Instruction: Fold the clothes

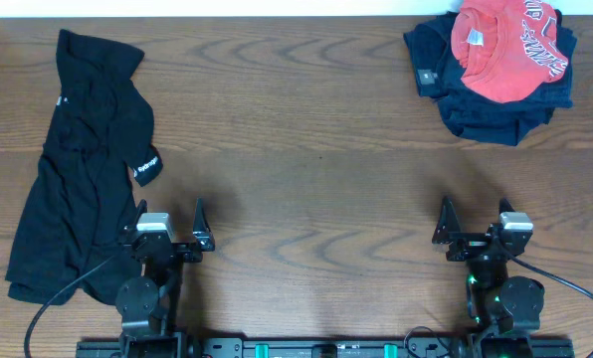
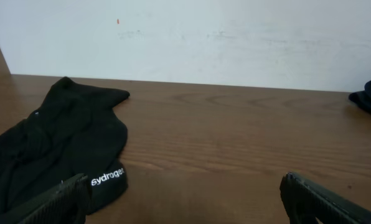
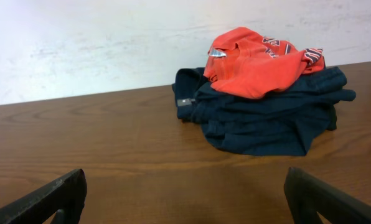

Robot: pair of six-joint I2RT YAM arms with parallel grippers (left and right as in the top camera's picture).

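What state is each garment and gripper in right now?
black garment: spread out long at the left, unfolded.
coral-red T-shirt: crumpled on top of the navy garment, unfolded.
navy garment: bunched in a heap under the T-shirt, far right.
left gripper: open, holding nothing.
right gripper: open, holding nothing.

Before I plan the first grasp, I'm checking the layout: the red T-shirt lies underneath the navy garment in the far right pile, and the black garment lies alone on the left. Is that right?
Not quite. The red T-shirt lies on top of the navy garment, not underneath it, as the right wrist view shows plainly. The rest holds: that pile is at the far right, and the black garment lies alone on the left.
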